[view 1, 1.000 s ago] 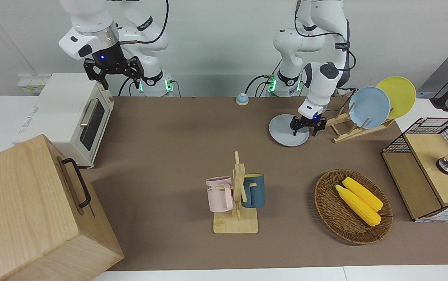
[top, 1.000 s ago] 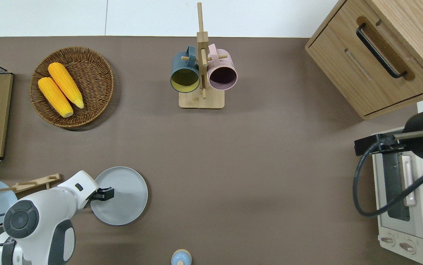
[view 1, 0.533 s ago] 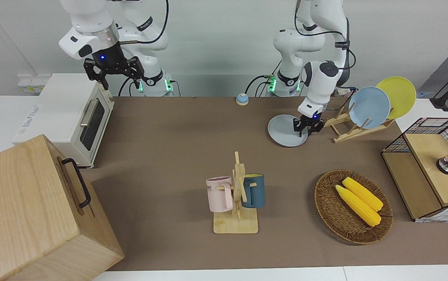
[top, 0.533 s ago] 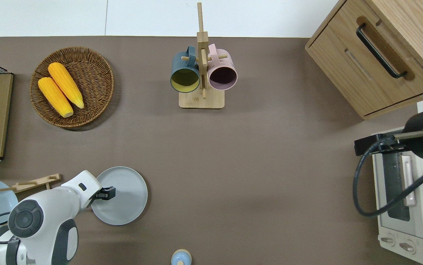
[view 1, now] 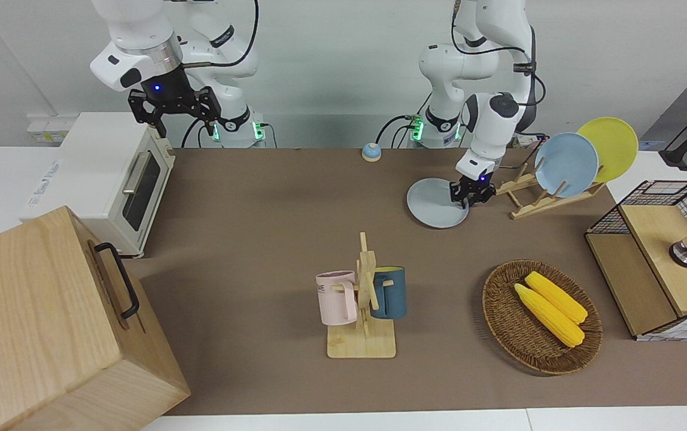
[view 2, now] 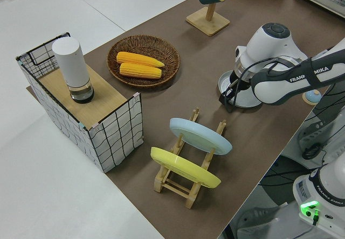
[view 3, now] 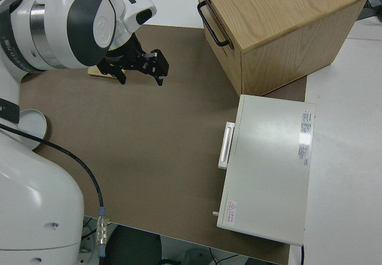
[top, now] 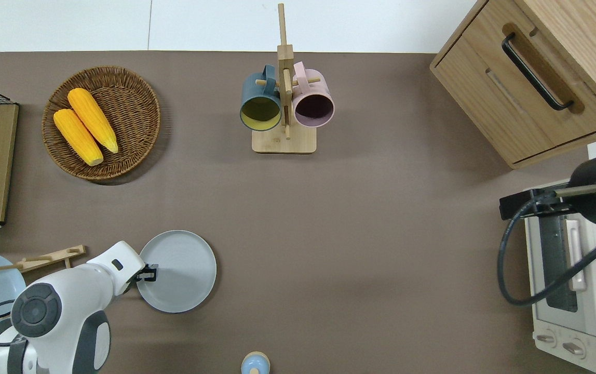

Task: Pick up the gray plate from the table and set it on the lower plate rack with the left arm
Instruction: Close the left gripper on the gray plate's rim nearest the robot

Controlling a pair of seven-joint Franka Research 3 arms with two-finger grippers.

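Note:
The gray plate (view 1: 436, 205) is near the left arm's base, beside the low end of the plate rack (view 1: 529, 202). It also shows in the overhead view (top: 181, 271). My left gripper (view 1: 471, 194) is shut on the plate's rim at the edge nearest the rack (top: 38, 258). The plate is not lifted yet. The rack holds a light-blue plate (view 1: 566, 164) and a yellow plate (view 1: 610, 146) on its higher pegs; its lower pegs are free. My right gripper (view 1: 183, 123) is open, parked.
A mug stand (view 1: 362, 344) with two mugs stands mid-table. A wicker basket (view 1: 508, 326) with corn and a wire crate (view 1: 648, 197) sit toward the left arm's end. A toaster oven (view 1: 104, 173) and wooden cabinet (view 1: 38, 323) are at the right arm's end. A small blue bell (view 1: 371, 152) sits between the arms' bases.
My left gripper's fingers closed from wide apart onto the plate's rim. The plate shifted a little toward the right arm's end of the table.

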